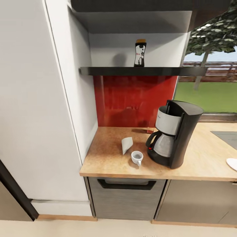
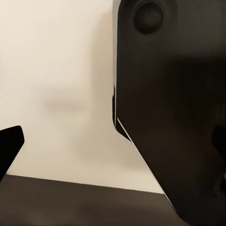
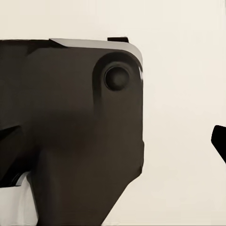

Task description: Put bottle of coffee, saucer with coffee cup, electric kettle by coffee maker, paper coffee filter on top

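The coffee maker point(image 1: 174, 135), dark grey with a glass carafe, stands on the wood-grain kitchen countertop point(image 1: 105, 164). Left of it lie the paper coffee filter point(image 1: 126, 144) and, just in front of that, the white coffee cup point(image 1: 137, 157), upright on the bare worktop. The bottle of coffee point(image 1: 140, 53) stands on the black kitchen shelf point(image 1: 108, 70) above the red backsplash. Part of the white saucer point(image 1: 232, 163) shows at the right edge. My left gripper point(image 2: 115, 141) and right gripper point(image 3: 115, 141) hang open and empty, fingertips far apart, over pale floor beside my own dark body.
A tall white cabinet wall point(image 1: 39, 115) borders the counter's left end. A grey drawer front with a black handle point(image 1: 126, 185) sits under the worktop. The sink's corner point(image 1: 227, 136) shows at the right, below a window.
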